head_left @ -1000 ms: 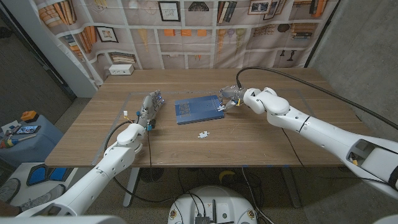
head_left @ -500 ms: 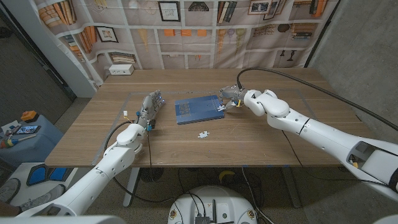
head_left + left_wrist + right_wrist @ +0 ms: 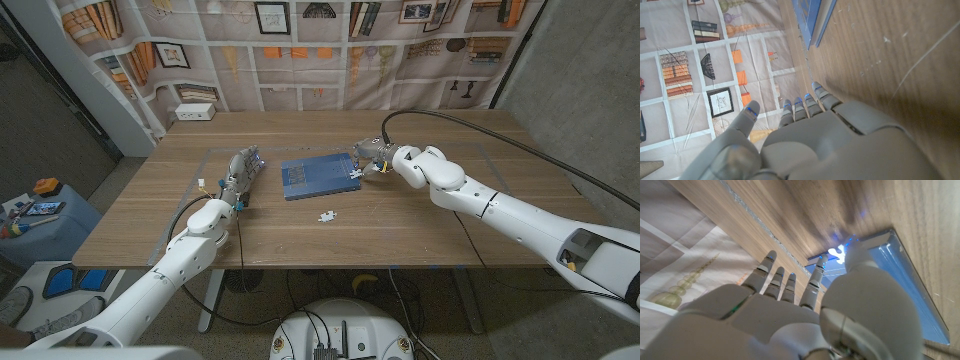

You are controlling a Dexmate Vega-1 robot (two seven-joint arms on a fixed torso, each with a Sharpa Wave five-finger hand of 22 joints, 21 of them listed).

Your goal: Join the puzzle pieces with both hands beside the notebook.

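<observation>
A blue notebook (image 3: 315, 176) lies in the middle of the wooden table (image 3: 450, 220). One white puzzle piece (image 3: 327, 215) lies loose on the table just in front of it. A second white piece (image 3: 356, 172) sits at the notebook's right edge, where my right hand (image 3: 371, 158) pinches it between thumb and a fingertip. In the right wrist view that piece (image 3: 840, 251) shows between my thumb and a finger of the right hand (image 3: 790, 315), over the notebook's edge (image 3: 905, 290). My left hand (image 3: 240, 172) stands to the left of the notebook, fingers straight, holding nothing; its wrist view shows the left hand (image 3: 805, 145) and the notebook (image 3: 810, 20) ahead.
A small white box (image 3: 196, 112) stands at the table's far left corner. A printed bookshelf backdrop (image 3: 300, 40) hangs behind the table. Bare wood stretches in front of the notebook and to the right of my right arm.
My right arm has crept slightly left at the notebook's right edge. The left hand and the loose piece have not moved.
</observation>
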